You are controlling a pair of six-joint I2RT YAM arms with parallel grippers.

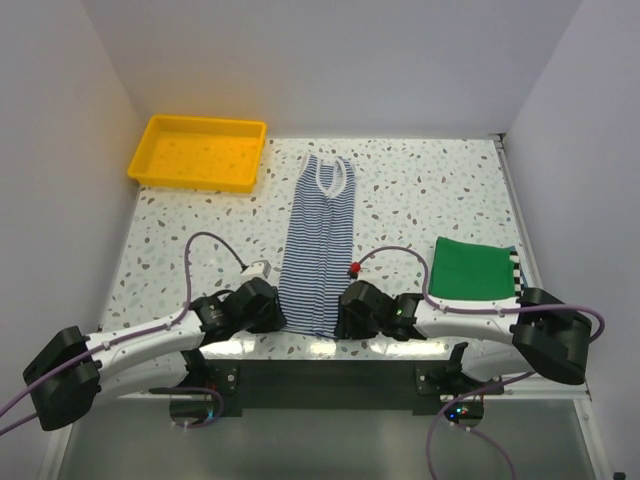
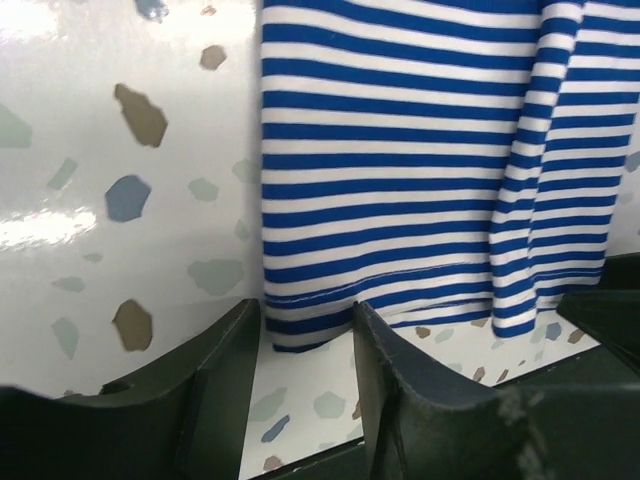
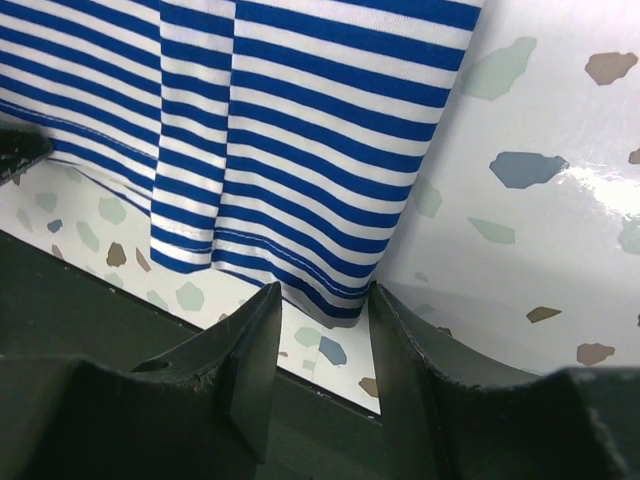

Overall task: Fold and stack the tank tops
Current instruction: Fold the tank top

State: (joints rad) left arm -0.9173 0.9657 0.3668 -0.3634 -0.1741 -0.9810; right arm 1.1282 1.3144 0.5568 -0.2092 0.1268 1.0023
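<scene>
The thin blue-and-white striped tank top (image 1: 318,245) lies lengthwise in the middle of the table, folded narrow, its neck at the far end. My left gripper (image 1: 272,318) is open at its near left hem corner; in the left wrist view that corner (image 2: 300,325) sits between the gripper's (image 2: 305,320) fingers. My right gripper (image 1: 345,318) is open at the near right hem corner (image 3: 335,295), the corner between the fingers of the gripper (image 3: 325,300). The green tank top (image 1: 472,268) lies folded at the right, on the black-and-white striped one (image 1: 515,268), of which only an edge shows.
A yellow tray (image 1: 198,150) stands at the far left corner. The small red thing just right of the striped top is a plug on my right gripper's cable. The near table edge runs right under both grippers. Purple cables loop over the table by each arm.
</scene>
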